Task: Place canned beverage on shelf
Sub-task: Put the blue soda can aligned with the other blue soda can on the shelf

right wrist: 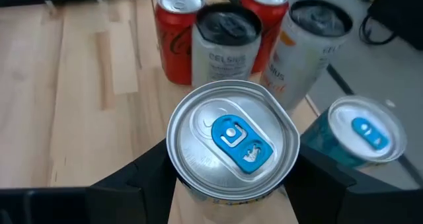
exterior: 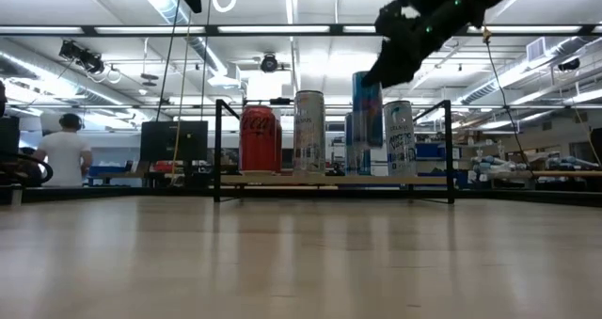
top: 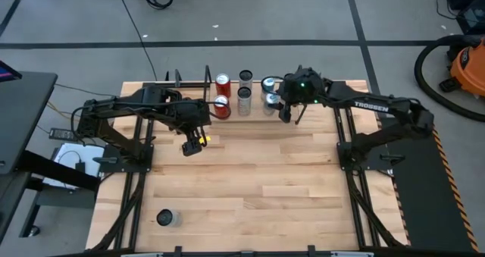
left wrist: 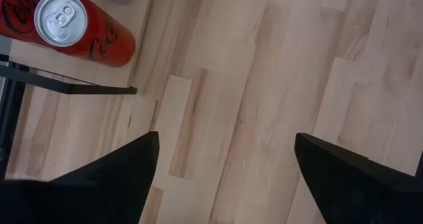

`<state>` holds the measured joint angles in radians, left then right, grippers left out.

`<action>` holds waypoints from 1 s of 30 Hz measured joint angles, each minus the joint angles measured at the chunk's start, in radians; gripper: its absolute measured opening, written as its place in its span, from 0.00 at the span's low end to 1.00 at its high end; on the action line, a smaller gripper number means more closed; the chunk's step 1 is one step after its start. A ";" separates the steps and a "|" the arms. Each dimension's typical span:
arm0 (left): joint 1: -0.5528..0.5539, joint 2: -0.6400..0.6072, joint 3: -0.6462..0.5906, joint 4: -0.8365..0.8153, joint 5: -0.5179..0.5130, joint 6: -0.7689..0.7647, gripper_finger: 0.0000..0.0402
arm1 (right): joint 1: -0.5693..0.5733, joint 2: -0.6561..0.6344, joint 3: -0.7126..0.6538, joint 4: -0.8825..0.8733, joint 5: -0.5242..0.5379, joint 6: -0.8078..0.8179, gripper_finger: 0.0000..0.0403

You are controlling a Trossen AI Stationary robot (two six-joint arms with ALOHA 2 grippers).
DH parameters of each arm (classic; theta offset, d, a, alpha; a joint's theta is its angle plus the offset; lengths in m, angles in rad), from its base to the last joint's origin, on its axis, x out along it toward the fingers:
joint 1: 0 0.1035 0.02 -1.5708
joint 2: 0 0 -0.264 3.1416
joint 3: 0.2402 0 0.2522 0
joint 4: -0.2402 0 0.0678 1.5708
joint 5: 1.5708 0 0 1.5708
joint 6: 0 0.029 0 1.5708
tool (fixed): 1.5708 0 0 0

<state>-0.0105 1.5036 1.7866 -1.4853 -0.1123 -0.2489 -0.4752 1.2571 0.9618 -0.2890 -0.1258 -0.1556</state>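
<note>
2 arms showed. Your right gripper [right wrist: 228,184] held a blue-tabbed can [right wrist: 231,141] between its fingers, in the air just above the shelf [exterior: 329,180]. Your left gripper [left wrist: 225,178], fingers spread and empty, hovered over bare table [top: 250,173].

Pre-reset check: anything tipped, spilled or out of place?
One can sits alone near the table's front-left corner, far from the shelf, where the other cans not in hand stand upright. No spill or damage shows.
</note>
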 joint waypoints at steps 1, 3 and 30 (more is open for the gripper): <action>0.000 0.000 0.000 0.000 0.000 0.000 0.88 | -0.015 0.004 -0.013 0.020 -0.018 0.004 0.59; 0.000 0.000 0.000 -0.001 0.000 0.000 0.88 | -0.040 0.002 -0.033 0.053 -0.047 0.006 0.59; 0.000 0.001 0.000 0.015 0.000 0.024 0.88 | -0.078 0.104 -0.061 0.080 -0.092 0.023 0.61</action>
<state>-0.0105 1.5043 1.7866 -1.4700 -0.1123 -0.2245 -0.5529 1.3607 0.9009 -0.2090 -0.2181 -0.1330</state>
